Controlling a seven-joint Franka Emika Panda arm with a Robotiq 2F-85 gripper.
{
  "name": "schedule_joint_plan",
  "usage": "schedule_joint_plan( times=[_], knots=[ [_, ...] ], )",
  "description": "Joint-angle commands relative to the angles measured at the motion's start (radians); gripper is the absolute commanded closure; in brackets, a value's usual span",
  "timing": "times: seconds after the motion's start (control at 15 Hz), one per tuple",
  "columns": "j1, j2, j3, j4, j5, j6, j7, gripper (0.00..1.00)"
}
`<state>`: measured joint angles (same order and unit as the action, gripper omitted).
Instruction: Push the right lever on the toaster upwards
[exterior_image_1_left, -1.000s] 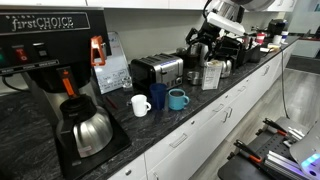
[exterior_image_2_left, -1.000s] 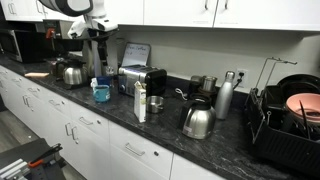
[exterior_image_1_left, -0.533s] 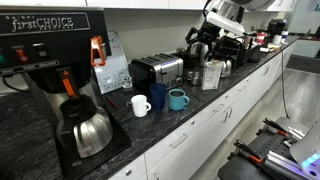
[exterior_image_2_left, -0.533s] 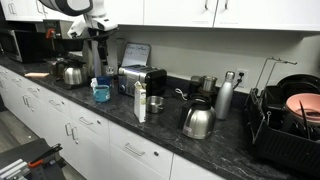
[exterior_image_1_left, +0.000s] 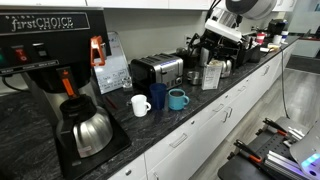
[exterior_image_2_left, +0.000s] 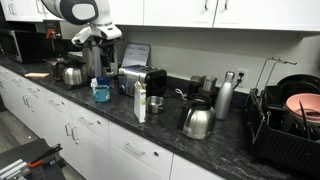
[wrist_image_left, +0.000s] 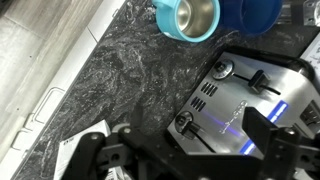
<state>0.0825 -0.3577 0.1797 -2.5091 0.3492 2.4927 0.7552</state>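
Note:
The chrome toaster with black top stands on the dark counter against the wall; it also shows in an exterior view. In the wrist view its shiny front face fills the right half, with two round knobs and lever slots. My gripper is open, its black fingers spread apart, hanging off to the side of the toaster near its front edge without touching. In both exterior views the gripper hangs above the counter a little off to the side of the toaster.
A white mug, a dark blue mug and a light blue mug stand in front of the toaster. A black coffee maker with a steel carafe is nearby. A carton, a kettle and a dish rack stand further along the counter.
The arm has moved only a little and the gripper is slightly lower. The toaster and mugs have not moved.

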Motion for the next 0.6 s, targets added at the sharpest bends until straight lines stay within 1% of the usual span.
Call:
schedule_joint_plan(
  times=[0.0,0.2,0.33,0.4,0.53],
  knots=[
    [0.002,0.054,-0.007,-0.024,0.072,0.103,0.075,0.00],
    [0.013,0.115,-0.007,-0.032,0.138,0.152,0.155,0.00],
    [0.008,0.154,0.006,-0.043,0.112,0.182,0.222,0.00],
    [0.016,0.131,-0.011,-0.041,0.097,0.142,0.177,0.00],
    [0.018,0.158,-0.009,-0.043,0.097,0.163,0.206,0.00]
  ],
)
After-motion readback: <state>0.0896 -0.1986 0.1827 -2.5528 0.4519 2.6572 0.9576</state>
